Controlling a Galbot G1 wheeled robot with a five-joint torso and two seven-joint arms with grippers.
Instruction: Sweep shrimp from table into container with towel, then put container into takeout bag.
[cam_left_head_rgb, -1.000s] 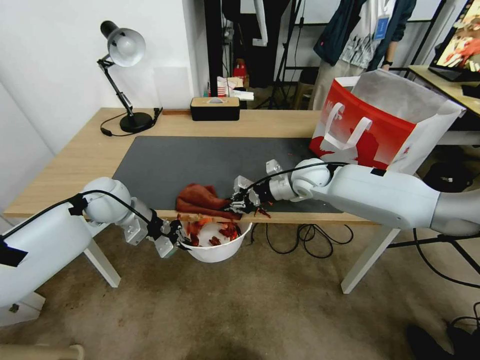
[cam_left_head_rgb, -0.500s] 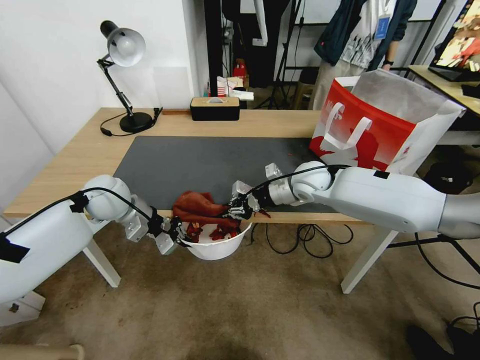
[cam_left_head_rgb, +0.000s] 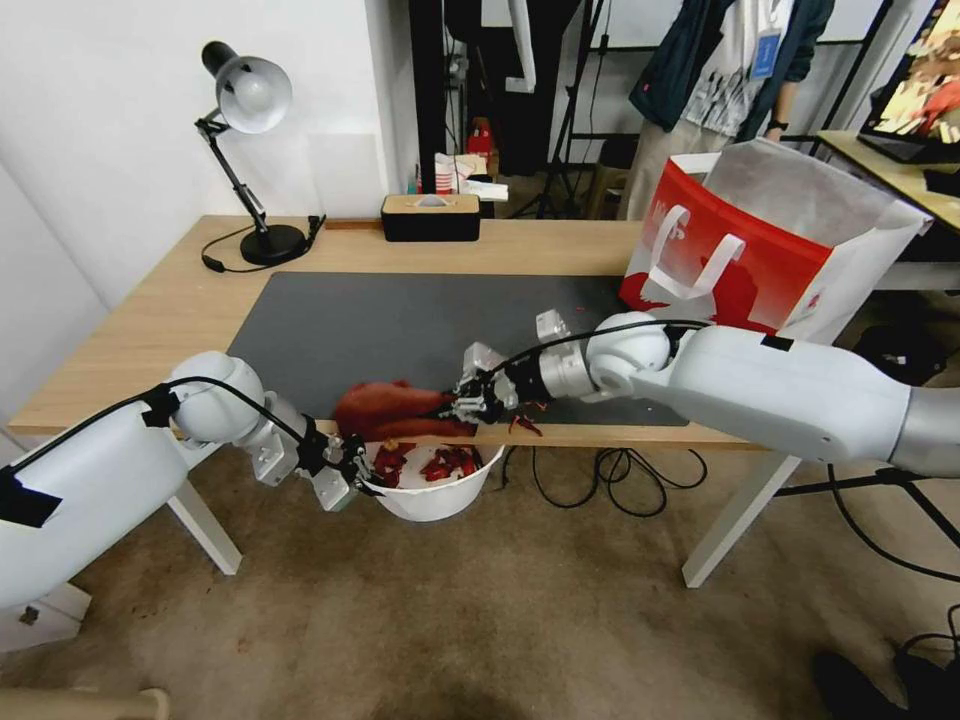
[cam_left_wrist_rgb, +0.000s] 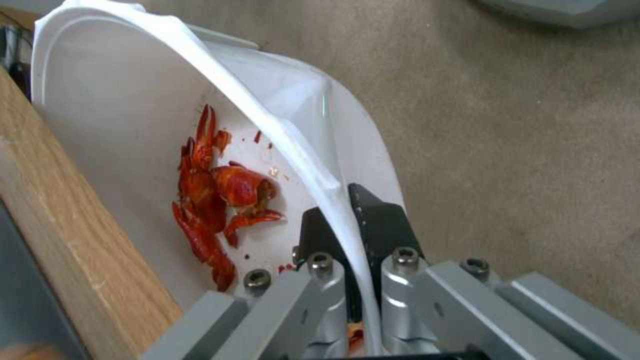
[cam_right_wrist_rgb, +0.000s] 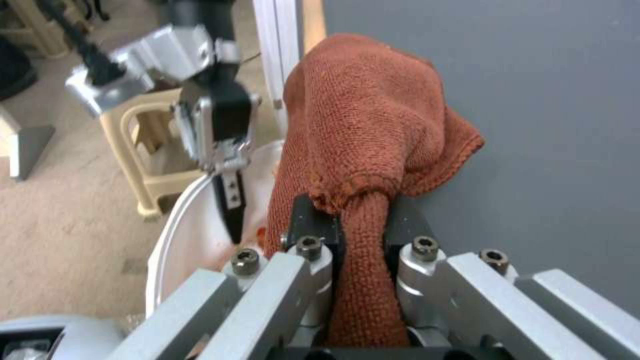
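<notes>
Shrimp (cam_left_head_rgb: 445, 463) lie in a red heap on the floor of the container (cam_left_head_rgb: 440, 497), a white tub held just below the near edge of the table (cam_left_head_rgb: 150, 300). The left wrist view shows the pile (cam_left_wrist_rgb: 213, 200) against the tub's inner wall (cam_left_wrist_rgb: 107, 120), with small red crumbs around it. The left gripper (cam_left_head_rgb: 352, 472) is clamped on the tub's rim, one finger inside and one outside (cam_left_wrist_rgb: 350, 225). A few stray shrimp pieces (cam_left_head_rgb: 524, 424) lie on the table edge just right of the tub. Just above the rim, the towel (cam_left_head_rgb: 385, 412) is held up bunched over the front edge of the grey mat (cam_left_head_rgb: 400, 320), partly overhanging the tub. The right gripper (cam_left_head_rgb: 462, 404) pinches a twisted end of the towel (cam_right_wrist_rgb: 363, 235) between its closed fingers. Farther back on the right, the takeout bag (cam_left_head_rgb: 760, 250) stands upright with its mouth open; its inside cannot be seen. A lamp (cam_left_head_rgb: 245, 150) and a dark box (cam_left_head_rgb: 430, 217) stand at the far edge.
</notes>
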